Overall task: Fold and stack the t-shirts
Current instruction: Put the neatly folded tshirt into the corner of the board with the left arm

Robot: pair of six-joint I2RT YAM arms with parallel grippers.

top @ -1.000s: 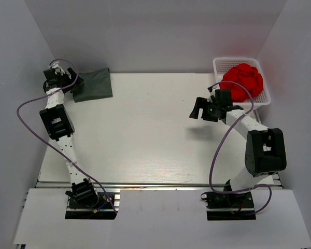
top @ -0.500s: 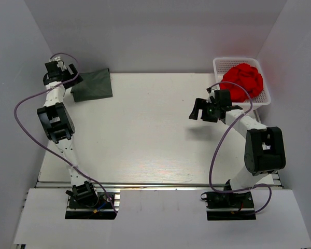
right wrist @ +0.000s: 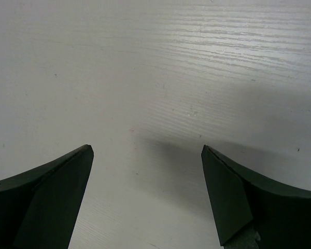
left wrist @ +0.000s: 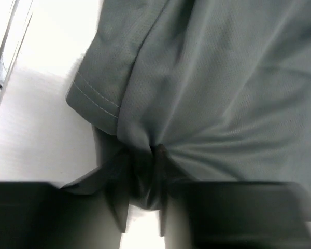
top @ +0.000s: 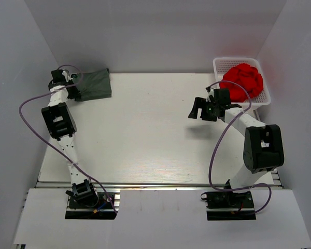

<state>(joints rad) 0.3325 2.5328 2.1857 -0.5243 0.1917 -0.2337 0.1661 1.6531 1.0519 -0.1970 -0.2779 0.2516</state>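
A folded dark grey t-shirt [top: 95,84] lies at the far left corner of the table [top: 145,135]. My left gripper [top: 72,83] is at its left edge, shut on a bunch of the cloth. In the left wrist view the grey t-shirt [left wrist: 212,78] fills the frame, and its hem is gathered into a pinch between the fingers of the left gripper [left wrist: 145,166]. A stitched sleeve hem [left wrist: 96,98] hangs to the left. My right gripper [top: 198,109] hovers open over bare table at the right. The right wrist view shows the right gripper [right wrist: 147,148] wide apart with nothing between its fingers.
A white basket [top: 217,63] stands at the far right corner with a heap of red cloth [top: 242,79] in it. Grey walls close the table on the left, back and right. Purple cables loop off both arms.
My left gripper has moved down onto the t-shirt's left edge and shut on the cloth. The right arm has hardly shifted and stays open.
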